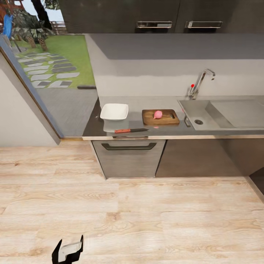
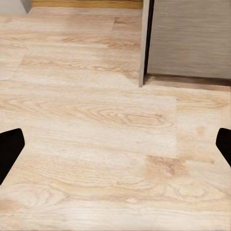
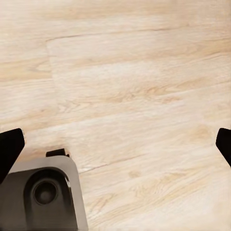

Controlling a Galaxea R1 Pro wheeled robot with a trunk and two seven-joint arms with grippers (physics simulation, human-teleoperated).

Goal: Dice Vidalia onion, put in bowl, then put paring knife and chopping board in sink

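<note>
Black left claw [image 1: 68, 252] low, spread.

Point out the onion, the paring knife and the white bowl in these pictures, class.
Vidalia onion [image 1: 158, 114]: head view, middle of the pink bulb on the chopping board.
Paring knife [image 1: 123, 131]: head view, on the red-orange handle.
Bowl [image 1: 114, 111]: head view, inside its white floor.

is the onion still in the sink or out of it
Out. In the head view the Vidalia onion sits on the chopping board on the countertop, beside the sink.
</note>
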